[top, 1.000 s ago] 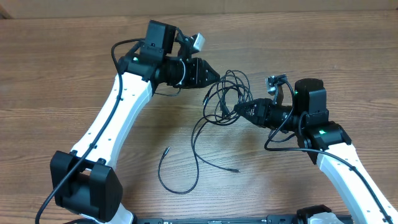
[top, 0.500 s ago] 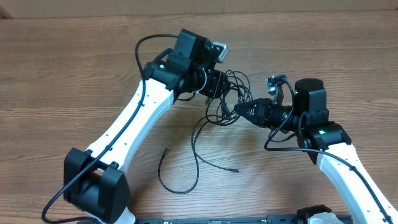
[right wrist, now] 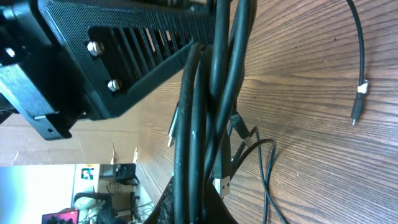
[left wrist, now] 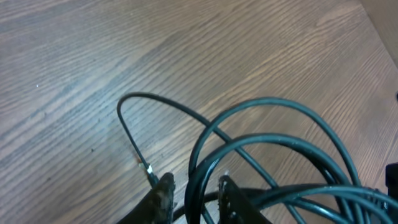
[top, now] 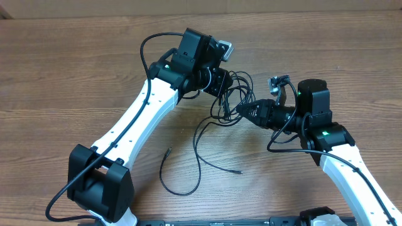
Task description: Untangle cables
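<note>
Above the wooden table [top: 63, 63] hung the cables [top: 233, 94] as one tangle, loose tails trailing below it. The right gripper [top: 242, 110] was clamped on the tangle's right side. The left gripper [top: 221, 85] sat at its left, a loop between its fingers [left wrist: 163, 198] — not pinched, since the fingertips were apart.

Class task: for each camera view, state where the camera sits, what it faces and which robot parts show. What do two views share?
Overhead: above the table, looking straight down on both arms, the left end effector, the right end effector and the cables.
Left wrist: on the left arm, facing down at the cables; its fingertips show at the bottom edge.
Right wrist: on the right arm, looking at the left gripper's ribbed finger, cables clamped.
Shared: all three show the cables and table.
</note>
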Tool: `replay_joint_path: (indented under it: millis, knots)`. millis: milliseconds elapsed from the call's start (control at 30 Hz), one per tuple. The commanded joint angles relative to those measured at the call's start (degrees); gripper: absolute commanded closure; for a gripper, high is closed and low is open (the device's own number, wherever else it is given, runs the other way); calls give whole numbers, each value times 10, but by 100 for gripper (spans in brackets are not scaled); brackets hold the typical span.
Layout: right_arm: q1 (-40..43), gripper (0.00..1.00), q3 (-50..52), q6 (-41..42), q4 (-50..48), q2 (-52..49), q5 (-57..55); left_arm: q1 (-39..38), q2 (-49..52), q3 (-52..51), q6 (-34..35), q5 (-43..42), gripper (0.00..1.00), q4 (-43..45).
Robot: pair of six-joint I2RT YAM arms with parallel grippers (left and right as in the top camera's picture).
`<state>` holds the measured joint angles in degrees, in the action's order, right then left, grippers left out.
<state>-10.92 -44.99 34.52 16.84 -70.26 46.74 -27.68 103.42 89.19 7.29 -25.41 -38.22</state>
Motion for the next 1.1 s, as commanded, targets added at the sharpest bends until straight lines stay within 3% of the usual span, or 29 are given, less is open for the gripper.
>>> replay_joint_path:
  millis: [0,233,333,400,667,933,1000,1067]
  knots:
    - [-3,96,-1,-3,-5,2,14,-9,3,9,-5,-1,75,-12]
    - [-3,96,-1,-3,-5,2,14,-28,4,-5,-9,43,76,-16]
    - [-3,96,-1,-3,-5,2,14,-32,4,-9,-9,64,92,-14]
    - [-3,96,-1,-3,-5,2,14,-31,3,-6,-8,57,96,-2]
    - [-3,96,-1,-3,3,2,13,20,-6,94,7,-101,96,2]
    - [-3,96,-1,-3,17,2,-6,88,-6,198,73,-357,96,33]
    - [-3,96,-1,-3,17,2,-5,99,-6,200,77,-354,96,44]
    - [-3,96,-1,-3,17,2,-5,106,-6,196,75,-292,95,33]
